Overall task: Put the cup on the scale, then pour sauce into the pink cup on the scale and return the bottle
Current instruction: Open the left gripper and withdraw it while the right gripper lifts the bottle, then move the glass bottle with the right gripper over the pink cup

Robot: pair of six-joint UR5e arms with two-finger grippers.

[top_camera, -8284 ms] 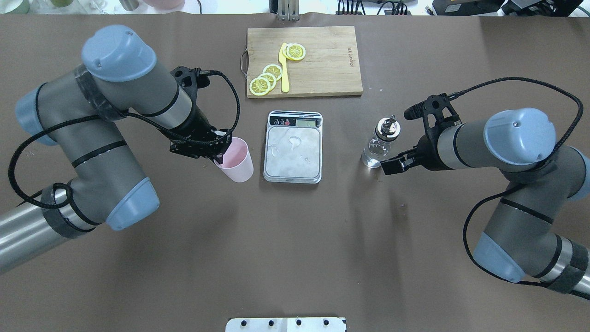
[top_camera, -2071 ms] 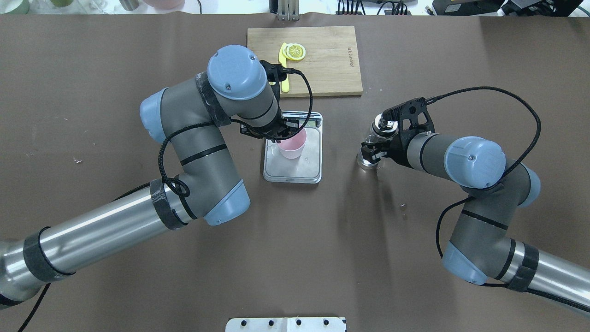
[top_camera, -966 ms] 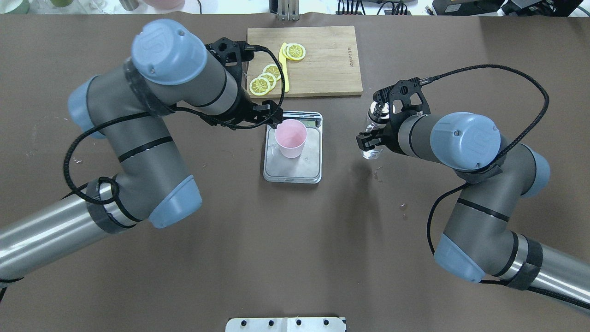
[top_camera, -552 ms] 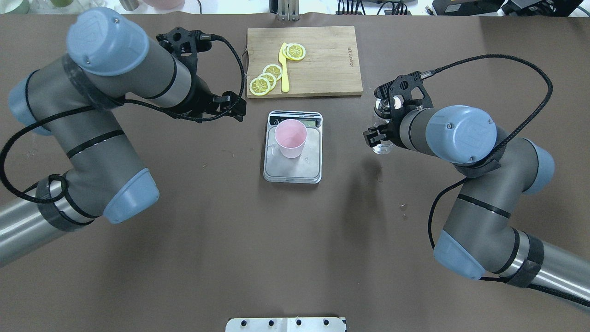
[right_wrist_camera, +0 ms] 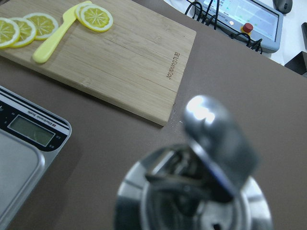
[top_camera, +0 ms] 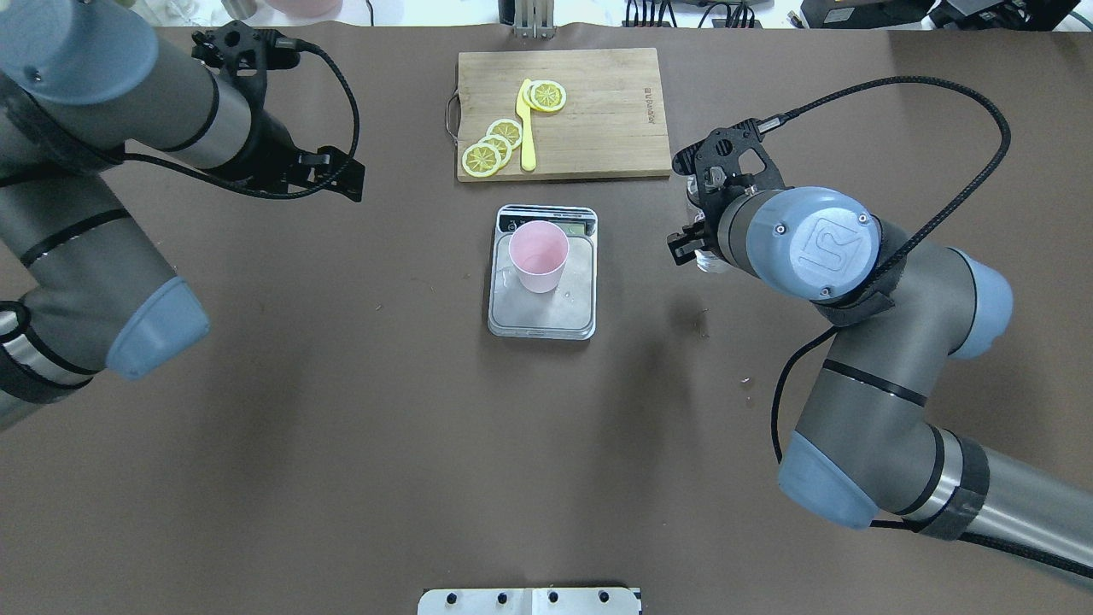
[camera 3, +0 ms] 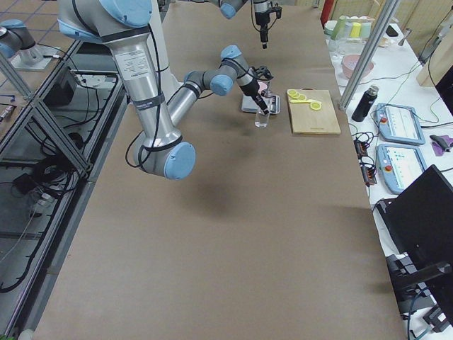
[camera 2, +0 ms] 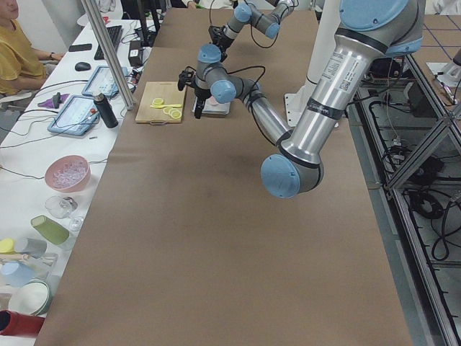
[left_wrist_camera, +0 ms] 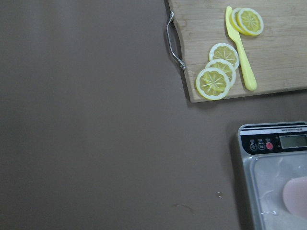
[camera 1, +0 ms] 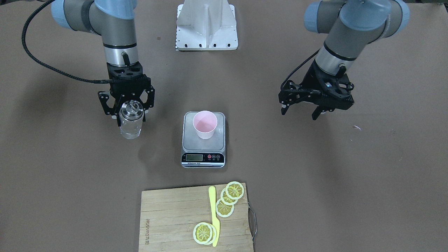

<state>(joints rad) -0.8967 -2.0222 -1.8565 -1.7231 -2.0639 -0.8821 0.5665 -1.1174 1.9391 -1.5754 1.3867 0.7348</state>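
The pale pink cup [camera 1: 205, 124] stands upright on the scale [camera 1: 203, 158], also seen from above as the cup [top_camera: 538, 254] on the scale's platform [top_camera: 546, 314]. My right gripper [camera 1: 130, 111] is shut on the clear glass bottle [camera 1: 131, 122], held upright off the table with clear sauce in its lower part. Its silver pour cap [right_wrist_camera: 201, 191] fills the right wrist view. From overhead the wrist hides most of the bottle [top_camera: 707, 261]. My left gripper [camera 1: 303, 111] hangs open and empty, well away from the scale.
A wooden cutting board [top_camera: 598, 111] with lemon slices [top_camera: 491, 147] and a yellow knife [top_camera: 527, 128] lies just beyond the scale. A white mounting plate [camera 1: 207, 26] sits at the robot's base. A person sits at a side bench with tablets and bowls.
My left gripper set the cup on the scale, let go and drew back to its own side. My right gripper closed on the bottle and raised it off the table.
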